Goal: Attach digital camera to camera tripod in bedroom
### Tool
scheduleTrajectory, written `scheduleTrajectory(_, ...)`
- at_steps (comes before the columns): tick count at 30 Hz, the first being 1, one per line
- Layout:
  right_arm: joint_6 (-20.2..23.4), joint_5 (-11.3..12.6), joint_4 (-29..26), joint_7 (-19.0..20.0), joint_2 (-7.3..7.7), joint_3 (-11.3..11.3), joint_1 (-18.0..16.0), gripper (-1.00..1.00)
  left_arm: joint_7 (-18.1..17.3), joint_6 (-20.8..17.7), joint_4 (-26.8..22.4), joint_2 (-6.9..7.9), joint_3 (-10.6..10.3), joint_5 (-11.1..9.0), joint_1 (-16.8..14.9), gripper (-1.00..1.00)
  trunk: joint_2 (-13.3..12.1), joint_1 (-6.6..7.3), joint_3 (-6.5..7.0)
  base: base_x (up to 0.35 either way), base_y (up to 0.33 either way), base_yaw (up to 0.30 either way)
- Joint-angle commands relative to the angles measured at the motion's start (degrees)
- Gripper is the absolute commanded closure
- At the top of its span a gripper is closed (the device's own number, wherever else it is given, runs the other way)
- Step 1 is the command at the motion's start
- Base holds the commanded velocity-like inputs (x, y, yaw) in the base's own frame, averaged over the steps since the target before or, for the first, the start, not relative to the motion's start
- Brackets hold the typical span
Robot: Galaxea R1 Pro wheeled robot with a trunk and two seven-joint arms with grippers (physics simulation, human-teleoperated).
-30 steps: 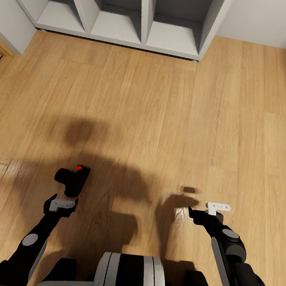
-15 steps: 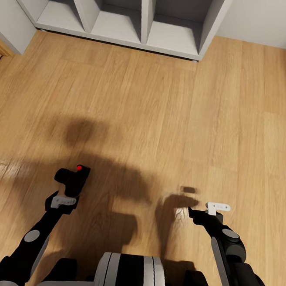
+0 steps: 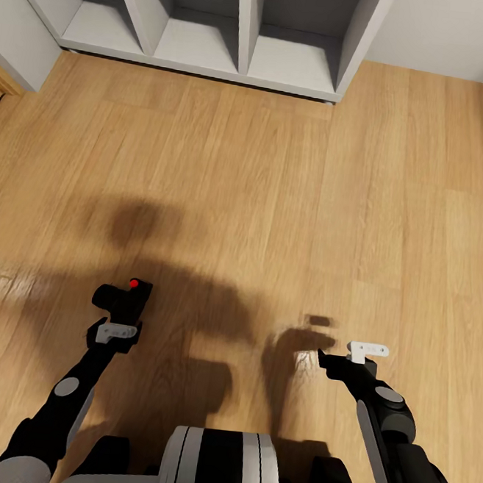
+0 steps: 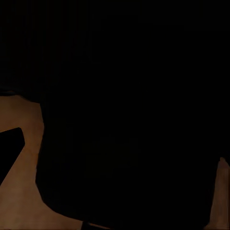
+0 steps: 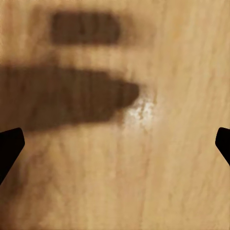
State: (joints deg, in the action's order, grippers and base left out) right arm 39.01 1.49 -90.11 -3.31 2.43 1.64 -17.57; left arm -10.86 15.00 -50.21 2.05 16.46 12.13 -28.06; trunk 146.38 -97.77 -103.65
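Head view: the digital camera (image 3: pixel 123 298) is lying on the wood floor (image 3: pixel 275 200) at near left, likely rigid and light. The left end effector (image 3: pixel 117 331) is touching its near side, grip unclear; take the body's sides. The right end effector (image 3: pixel 367 350) is hanging released.

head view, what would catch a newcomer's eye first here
The red button of the black digital camera stands out against the light wood floor, low on the left, with the left tool right at it. Grey open shelf compartments line the top edge, and the right tool hangs over bare floor.
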Motion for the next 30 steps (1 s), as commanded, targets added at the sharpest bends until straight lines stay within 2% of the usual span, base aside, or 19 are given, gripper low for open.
scheduleTrajectory(1, 0.3, 0.2, -0.1, -0.3, 0.03, -0.1, 0.0, -1.0, -0.3, 0.2, 0.6, -0.13, 0.2, 0.5, -0.3, -1.0, 0.0, 0.01, -0.02, 0.0, 0.0, 0.0)
scheduleTrajectory(4, 0.3, 0.2, -0.1, -0.3, 0.03, -0.1, 0.0, -1.0, -0.3, 0.1, 1.5, -0.21, 0.2, 0.7, -0.6, -1.0, 0.0, 0.01, -0.02, 0.0, 0.0, 0.0)
scheduleTrajectory(5, 0.3, 0.2, -0.1, -0.3, 0.03, -0.1, 0.0, -1.0, -0.3, 0.1, 3.1, -0.33, 0.2, 1.3, -1.3, -1.0, 0.0, 0.01, -0.02, 0.0, 0.0, 0.0)
scheduleTrajectory(11, 0.3, 0.2, -0.1, -0.3, 0.03, -0.1, 0.0, -1.0, -0.2, 0.1, 3.5, -0.68, 0.3, 2.2, -1.6, -1.0, 0.0, 0.01, -0.02, 0.0, 0.0, 0.0)
scheduleTrajectory(30, 0.3, 0.2, 0.0, -0.3, -0.05, -0.1, 0.0, -1.0, -0.1, 0.2, 2.4, -1.17, 0.3, 2.4, -1.6, -1.0, 0.0, 0.01, -0.02, 0.0, 0.0, 0.0)
